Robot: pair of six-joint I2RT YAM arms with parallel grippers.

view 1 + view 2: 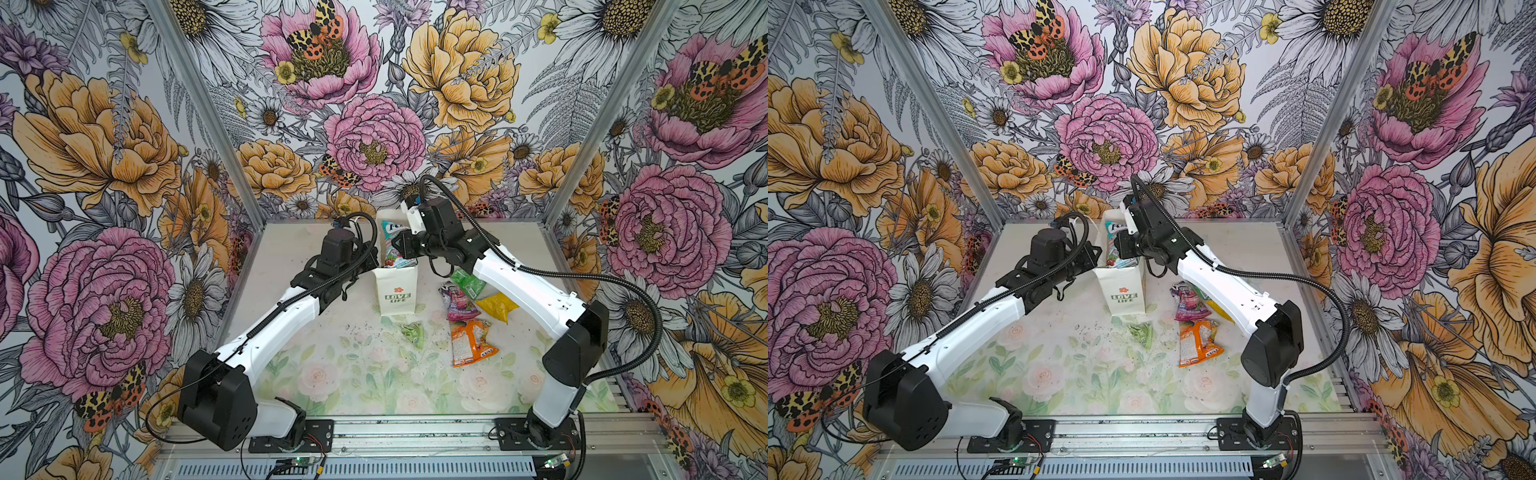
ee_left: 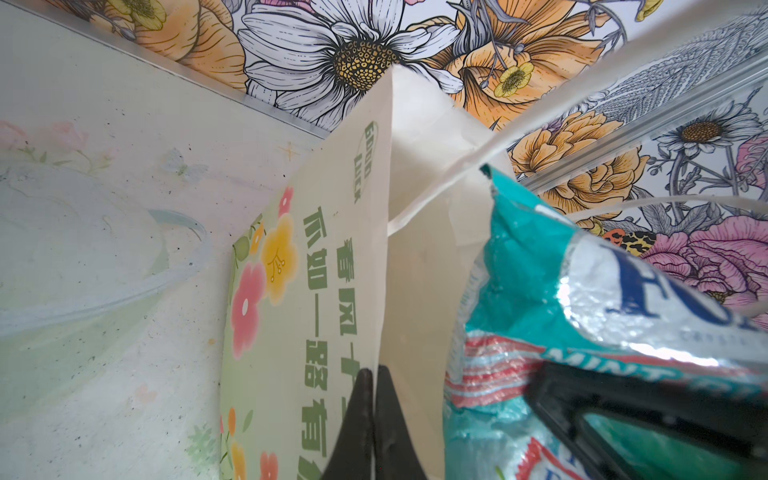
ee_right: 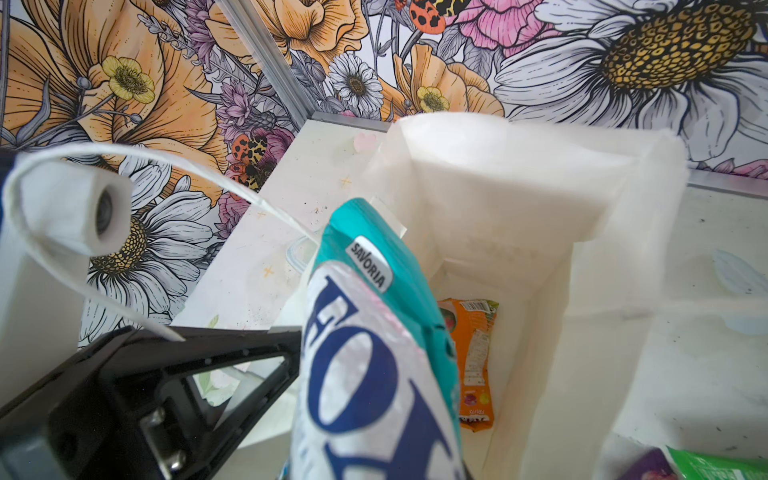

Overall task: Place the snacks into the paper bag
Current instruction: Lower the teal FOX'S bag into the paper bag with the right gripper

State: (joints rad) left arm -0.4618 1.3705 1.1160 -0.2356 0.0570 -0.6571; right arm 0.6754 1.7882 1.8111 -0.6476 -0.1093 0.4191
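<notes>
White arms (image 1: 286, 316), black joints (image 1: 216, 386), ribbed cables (image 1: 658, 328)

A white paper bag (image 1: 1123, 293) stands upright near the middle of the table (image 1: 1059, 374). Its narrow side, with a red flower and "LOVE LIFE", faces the camera. The left gripper (image 1: 1095, 253) has its tip against the top of the bag's left edge. The right gripper (image 1: 1122, 249) clamps a teal packet (image 1: 1112, 243) at the bag's open mouth. A small pale green packet (image 1: 1142, 332) lies just in front of the bag. To the right, a purple-pink packet (image 1: 1187, 303) touches an orange and white packet (image 1: 1198, 345). The right arm partly hides a yellow packet (image 1: 1219, 311).
</notes>
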